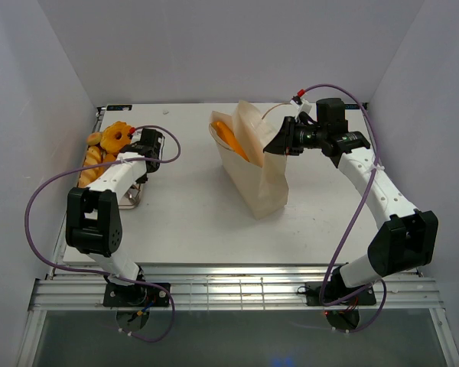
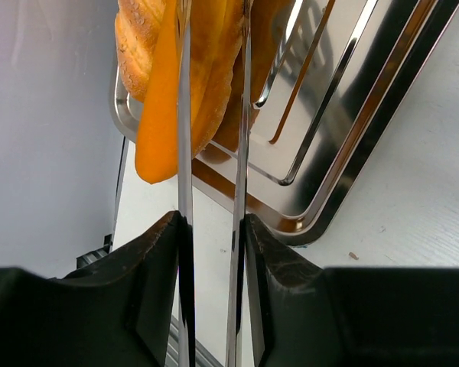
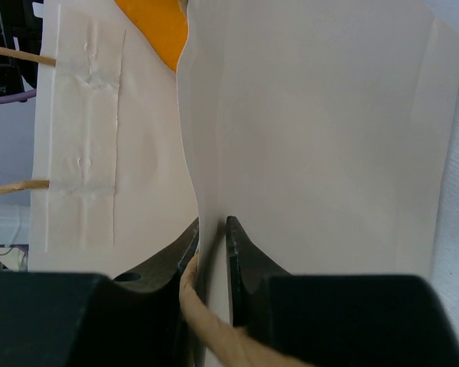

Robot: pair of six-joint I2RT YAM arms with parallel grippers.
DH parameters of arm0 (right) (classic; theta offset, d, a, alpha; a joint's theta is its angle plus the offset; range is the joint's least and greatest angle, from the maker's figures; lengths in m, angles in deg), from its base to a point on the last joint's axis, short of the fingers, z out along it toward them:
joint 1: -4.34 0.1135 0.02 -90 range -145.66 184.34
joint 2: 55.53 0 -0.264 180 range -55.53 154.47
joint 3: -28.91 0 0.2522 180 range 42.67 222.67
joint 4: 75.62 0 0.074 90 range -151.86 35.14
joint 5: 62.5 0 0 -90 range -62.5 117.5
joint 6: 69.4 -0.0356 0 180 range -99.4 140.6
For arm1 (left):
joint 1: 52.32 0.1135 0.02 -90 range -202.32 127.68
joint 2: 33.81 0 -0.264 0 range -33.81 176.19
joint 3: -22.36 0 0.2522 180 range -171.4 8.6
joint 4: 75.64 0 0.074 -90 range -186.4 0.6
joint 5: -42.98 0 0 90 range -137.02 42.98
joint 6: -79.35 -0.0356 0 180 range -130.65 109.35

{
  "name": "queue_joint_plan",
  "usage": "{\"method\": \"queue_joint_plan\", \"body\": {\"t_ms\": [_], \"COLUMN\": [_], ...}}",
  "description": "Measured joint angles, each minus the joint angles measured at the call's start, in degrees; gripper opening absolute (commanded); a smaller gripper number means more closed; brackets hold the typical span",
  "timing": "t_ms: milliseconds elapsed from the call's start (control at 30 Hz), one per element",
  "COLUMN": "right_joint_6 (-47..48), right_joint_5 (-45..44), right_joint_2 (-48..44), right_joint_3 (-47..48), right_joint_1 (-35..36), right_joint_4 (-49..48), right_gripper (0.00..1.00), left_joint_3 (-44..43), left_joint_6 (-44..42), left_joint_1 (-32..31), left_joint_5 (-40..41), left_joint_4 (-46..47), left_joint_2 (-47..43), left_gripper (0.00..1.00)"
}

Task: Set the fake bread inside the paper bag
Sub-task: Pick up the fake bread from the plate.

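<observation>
Most fake bread (image 1: 105, 145) lies on the metal tray (image 2: 344, 145) at the counter's (image 1: 191, 222) left; 1 loaf (image 1: 231, 138) sits in the paper bag (image 1: 264, 187). The left fingers (image 2: 149, 264) squeeze tongs (image 2: 185, 138) around a long loaf (image 2: 210, 69), apparently to lift it; the right fingers (image 3: 249, 264) pinch the bag's wall so its mouth stands open.

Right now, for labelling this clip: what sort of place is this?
Probably a robot lab test cell: plain white walls around a white table, toy bread on a steel tray.
</observation>
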Motion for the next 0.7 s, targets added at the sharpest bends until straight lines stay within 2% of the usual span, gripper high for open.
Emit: {"method": "queue_joint_plan", "body": {"t_ms": [100, 133, 200, 467, 700], "right_joint_6": [0.02, 0.00, 0.00, 0.00, 0.02], "right_joint_5": [0.00, 0.00, 0.00, -0.02, -0.07], "right_joint_2": [0.00, 0.00, 0.00, 0.00, 0.00], "right_joint_3": [0.00, 0.00, 0.00, -0.04, -0.07], "right_joint_1": [0.00, 0.00, 0.00, 0.00, 0.00], "right_joint_4": [0.00, 0.00, 0.00, -0.02, -0.04], "right_gripper": [0.21, 0.21, 0.21, 0.21, 0.18], "left_joint_3": [0.00, 0.00, 0.02, -0.09, -5.11], "left_joint_6": [-0.17, -0.17, -0.17, 0.83, 3.17], "left_joint_1": [0.11, 0.22, 0.28, 0.35, 0.39], "left_joint_5": [-0.07, -0.11, -0.20, -1.16, -6.32], "left_joint_4": [0.20, 0.20, 0.20, -0.66, -4.85], "left_joint_2": [0.00, 0.00, 0.00, -0.37, -4.15], "left_gripper": [0.18, 0.08, 0.00, 0.00, 0.00]}}
